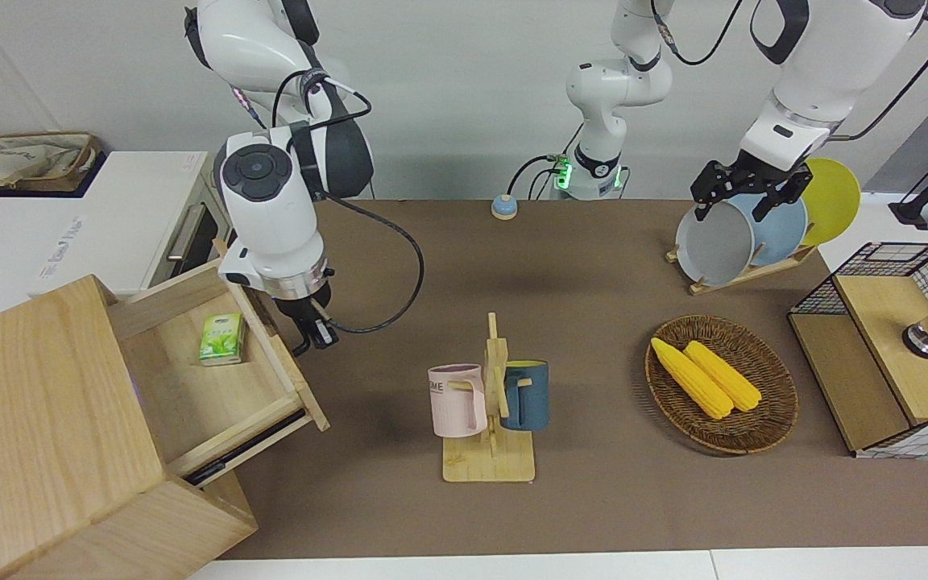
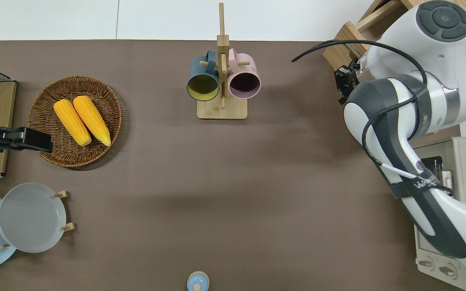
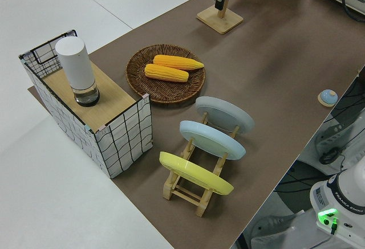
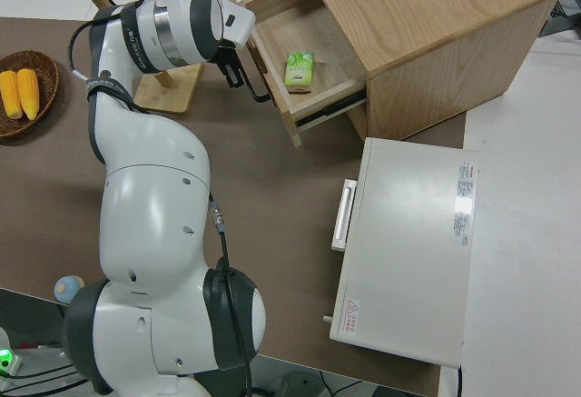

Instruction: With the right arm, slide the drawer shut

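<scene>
Right tool point(image 1: 315, 332) pressing at the black loop handle point(image 4: 255, 88) on the front of the drawer point(image 1: 214, 379), fingers seemingly together beside the loop, though hard to tell at this angle. Drawer standing partly open from the light-wood cabinet point(image 1: 37, 419) at the right arm's end of the bench point(image 1: 593, 266), carrying a small green carton point(image 1: 221, 339) inside. White oven point(image 4: 408, 243) sitting just beside the cabinet, nearer to the robots. Left arm parked.

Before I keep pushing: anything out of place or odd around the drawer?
Only a small green carton lying inside the half-open drawer. The right gripper is at the drawer's front; nothing looks spilled or damaged.
</scene>
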